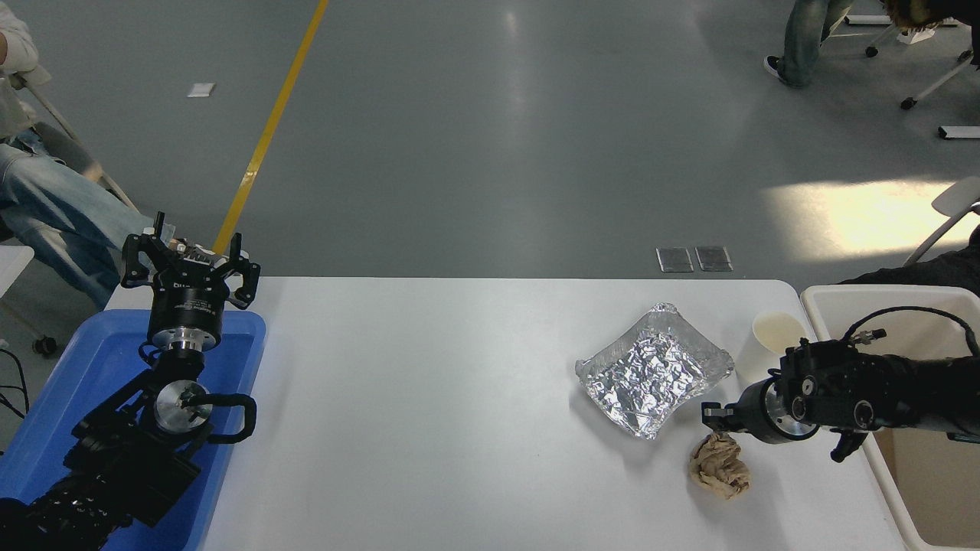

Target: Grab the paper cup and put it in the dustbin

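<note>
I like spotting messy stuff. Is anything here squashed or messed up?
Yes. The brown crumpled paper ball near the table's front right is scrunched up, and the shiny silver foil bag is wrinkled and sits crooked. The small white paper cup stands upright beside the big cream plastic dustbin, looking fine.

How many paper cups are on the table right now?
1. The paper cup stands upright near the table's far right edge, between the foil bag and the dustbin. Another could be hidden behind the right arm.

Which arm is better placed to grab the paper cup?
The right. Its gripper sits near the paper cup, beside the dustbin. The left gripper is parked over the blue tray, far across the table.
</note>
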You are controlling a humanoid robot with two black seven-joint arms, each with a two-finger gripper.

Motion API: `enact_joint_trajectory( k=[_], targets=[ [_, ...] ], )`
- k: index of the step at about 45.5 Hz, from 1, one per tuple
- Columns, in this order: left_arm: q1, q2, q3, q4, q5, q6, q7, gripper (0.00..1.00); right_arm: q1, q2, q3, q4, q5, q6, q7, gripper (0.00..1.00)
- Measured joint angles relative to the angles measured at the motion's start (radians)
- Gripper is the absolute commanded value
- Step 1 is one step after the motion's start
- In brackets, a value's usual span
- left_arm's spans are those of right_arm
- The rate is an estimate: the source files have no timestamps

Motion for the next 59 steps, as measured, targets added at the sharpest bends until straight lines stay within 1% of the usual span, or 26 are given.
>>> enact_joint_trajectory(
  k=[28,29,31,32,33,34,47,50,59],
  targets=[
    [0.000,-0.001,0.000,0.000,0.000,0.000,0.000,0.99,0.043,0.023,0.000,0.006,0.009,0.002,-0.001,0.00],
    [0.000,-0.001,0.000,0.000,0.000,0.000,0.000,0.99,0.049,0.024,-0.001,0.006,0.010,0.002,-0.001,0.04],
    [0.000,-0.001,0.000,0.000,0.000,0.000,0.000,0.99,0.058,0.023,-0.003,0.007,0.011,0.002,-0.001,0.24],
    [0.000,-0.001,0.000,0.000,0.000,0.000,0.000,0.99,0.064,0.023,-0.004,0.007,0.011,0.002,-0.001,0.38],
    [0.000,0.000,0.000,0.000,0.000,0.000,0.000,0.99,0.068,0.022,-0.005,0.007,0.011,0.002,-0.001,0.67],
    [0.000,0.000,0.000,0.000,0.000,0.000,0.000,0.99,0.073,0.019,-0.005,0.007,0.011,0.002,-0.001,1.00],
    [0.000,0.000,0.000,0.000,-0.001,0.000,0.000,0.99,0.172,-0.046,-0.050,0.047,0.004,0.013,-0.002,1.00],
    [0.000,0.000,0.000,0.000,-0.001,0.000,0.000,0.99,0.240,-0.076,-0.092,0.092,0.001,0.042,-0.002,1.00],
    [0.000,0.000,0.000,0.000,-0.001,0.000,0.000,0.99,0.401,-0.110,-0.199,0.179,-0.002,0.088,-0.001,1.00]
  ],
)
